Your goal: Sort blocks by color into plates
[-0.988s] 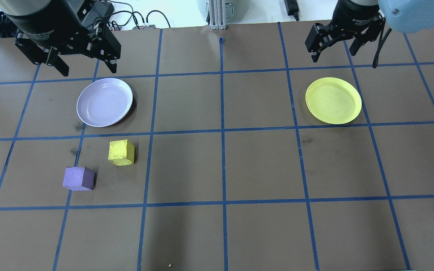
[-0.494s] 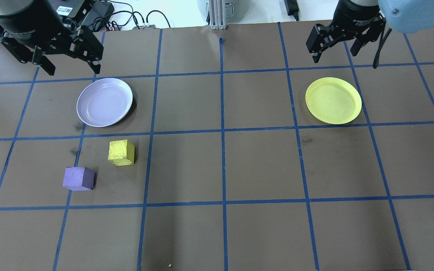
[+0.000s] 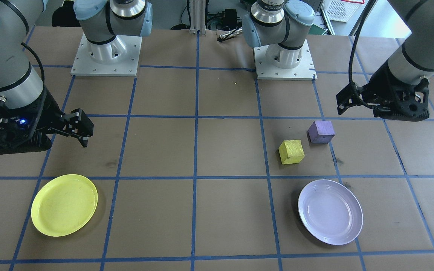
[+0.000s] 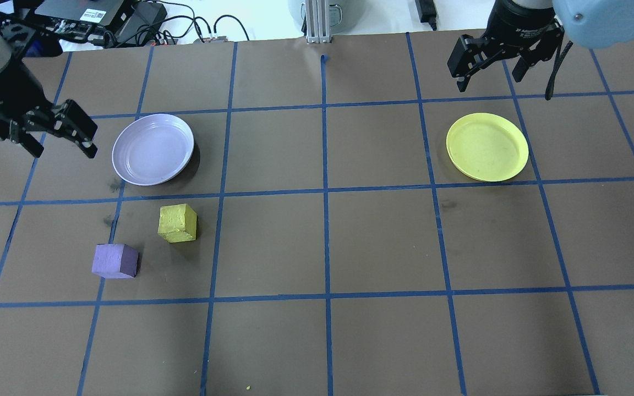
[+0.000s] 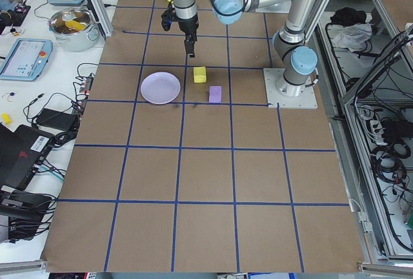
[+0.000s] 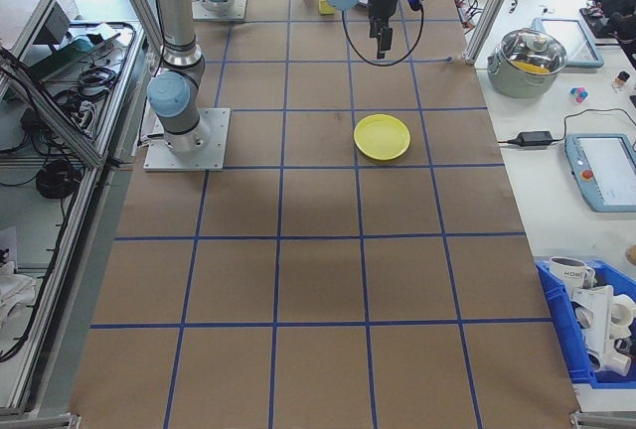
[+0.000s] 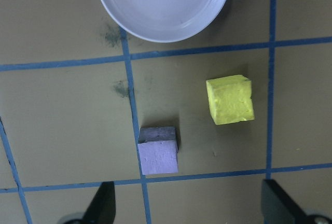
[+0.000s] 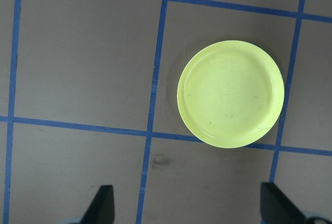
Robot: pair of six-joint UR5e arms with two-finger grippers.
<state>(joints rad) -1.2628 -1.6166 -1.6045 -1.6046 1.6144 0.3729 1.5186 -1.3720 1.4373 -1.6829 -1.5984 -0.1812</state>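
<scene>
The yellow block and the purple block rest on the brown table, close together and in front of the empty lavender plate. On the far right lies the yellow plate, also empty. My left gripper hangs open just left of the lavender plate and holds nothing. The left wrist view looks down on the purple block, the yellow block and the lavender plate. My right gripper is open and empty behind the yellow plate.
Blue tape lines divide the table into squares. Cables and electronics lie beyond the far edge. Both robot bases stand at the robot's side of the table.
My left gripper has swung left and down, from behind the lavender plate to its left side, still open. The right gripper, blocks and plates have not moved.
</scene>
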